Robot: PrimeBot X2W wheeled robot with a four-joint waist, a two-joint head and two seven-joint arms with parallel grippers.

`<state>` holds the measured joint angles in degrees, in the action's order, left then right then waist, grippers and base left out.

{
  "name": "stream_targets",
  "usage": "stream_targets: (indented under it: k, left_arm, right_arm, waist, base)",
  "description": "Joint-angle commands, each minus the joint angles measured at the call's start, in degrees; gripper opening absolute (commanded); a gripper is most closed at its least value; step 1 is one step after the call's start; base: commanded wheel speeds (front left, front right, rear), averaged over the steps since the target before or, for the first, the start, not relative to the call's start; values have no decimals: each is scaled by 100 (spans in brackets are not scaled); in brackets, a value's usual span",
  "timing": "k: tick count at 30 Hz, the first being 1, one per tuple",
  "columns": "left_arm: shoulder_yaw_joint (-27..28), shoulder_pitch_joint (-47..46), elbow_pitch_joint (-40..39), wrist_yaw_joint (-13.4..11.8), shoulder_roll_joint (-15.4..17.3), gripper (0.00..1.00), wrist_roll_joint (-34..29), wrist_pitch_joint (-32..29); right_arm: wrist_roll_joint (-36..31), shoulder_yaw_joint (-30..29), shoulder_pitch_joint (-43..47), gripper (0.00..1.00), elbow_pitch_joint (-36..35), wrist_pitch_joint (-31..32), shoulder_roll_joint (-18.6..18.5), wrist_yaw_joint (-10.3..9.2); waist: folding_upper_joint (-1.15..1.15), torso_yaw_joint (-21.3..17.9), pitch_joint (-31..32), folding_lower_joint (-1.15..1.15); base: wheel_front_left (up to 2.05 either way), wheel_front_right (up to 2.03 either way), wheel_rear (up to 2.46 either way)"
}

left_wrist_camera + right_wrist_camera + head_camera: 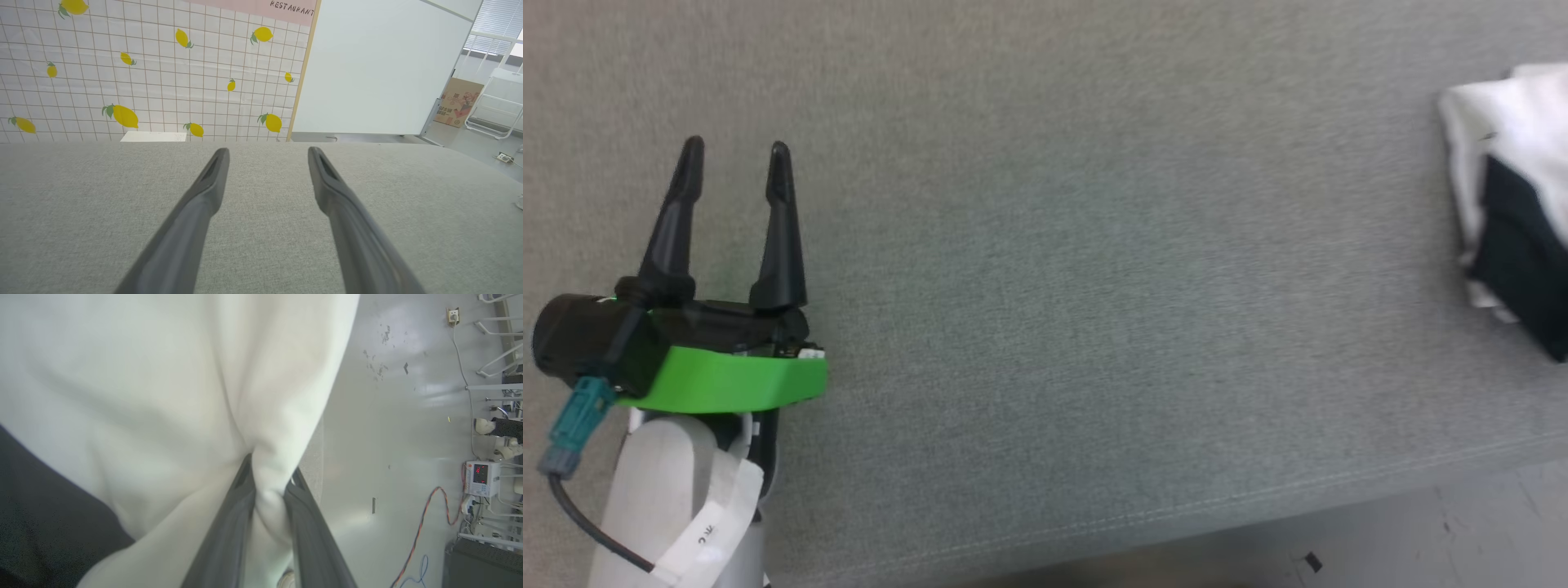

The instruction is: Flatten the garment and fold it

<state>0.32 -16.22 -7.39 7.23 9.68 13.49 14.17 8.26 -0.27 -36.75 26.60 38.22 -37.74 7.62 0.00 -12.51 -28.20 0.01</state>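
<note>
Tapered dark right gripper (269, 471) fingers pinch the soft white garment (143, 375); left gripper (735, 149) fingers stand wide.

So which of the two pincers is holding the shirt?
The right pincer, shut on a fold of the white garment; the left pincer stands open, empty.

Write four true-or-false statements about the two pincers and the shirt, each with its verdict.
1. The left pincer is open and empty. True.
2. The right pincer is shut on white cloth of the garment. True.
3. The garment lies spread flat at the head view's centre. False: it is bunched at that view's right edge.
4. The left pincer grips a black sleeve. False: it is over bare grey surface.
</note>
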Motion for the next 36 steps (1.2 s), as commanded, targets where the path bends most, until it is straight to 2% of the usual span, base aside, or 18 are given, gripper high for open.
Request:
stream_targets:
  k: [1,6,11,12,13,14,17,20,23,27,31,36]
  left_arm:
    - [36,-71,-63,-19,90,100,-33,-18]
    - [116,-54,-244,-54,200,100,-27,-83]
    - [167,3,-388,-85,257,100,-1,-120]
    - [175,12,-412,-98,262,100,6,-131]
    - [181,15,-429,-108,262,100,13,-134]
    - [185,19,-436,-116,266,100,18,-137]
    - [156,18,-398,-119,273,100,11,-132]
    - [110,17,-276,-118,226,100,28,-85]
    - [89,64,-85,-127,156,100,72,-42]
    - [180,211,213,-208,52,100,170,2]
    - [318,392,445,-357,-53,100,241,29]
    - [458,631,654,-552,-114,100,272,23]
  right_arm:
    - [-50,-77,-135,0,50,-47,-126,-13]
    - [-100,-381,-281,0,176,-102,-624,-13]
    - [-240,-607,-353,0,210,-187,-916,-13]
    - [-315,-724,-391,13,214,-257,-949,-13]
    - [-379,-786,-408,43,239,-283,-963,-13]
    - [-448,-871,-437,100,282,-291,-967,-13]
    - [-603,-1102,-540,100,321,-417,-957,-13]
    - [-589,-1404,-714,100,276,-697,-788,-13]
    - [-464,-1356,-899,100,10,-1124,-587,-13]
    - [-102,-1093,-1143,100,-429,-1745,-116,-13]
    - [180,-775,-1219,100,-782,-2273,510,-13]
    - [232,-573,-975,100,-1179,-2927,1467,-13]
  waist:
    - [0,422,-754,-1]
    - [0,607,-985,-1]
    - [0,692,-1078,-1]
    - [0,697,-1087,-1]
    - [0,699,-1086,-1]
    - [0,698,-1073,-1]
    - [0,699,-957,-1]
    - [0,710,-680,-1]
    - [0,718,-302,-1]
    - [0,719,326,-1]
    - [0,770,1003,-1]
    - [0,881,1673,-1]
  base:
    - [0,0,0]
    - [0,0,0]
    - [0,0,0]
    - [0,0,0]
    - [0,0,0]
    - [0,0,0]
    - [0,0,0]
    - [0,0,0]
    - [0,0,0]
    - [0,0,0]
    - [0,0,0]
    - [0,0,0]
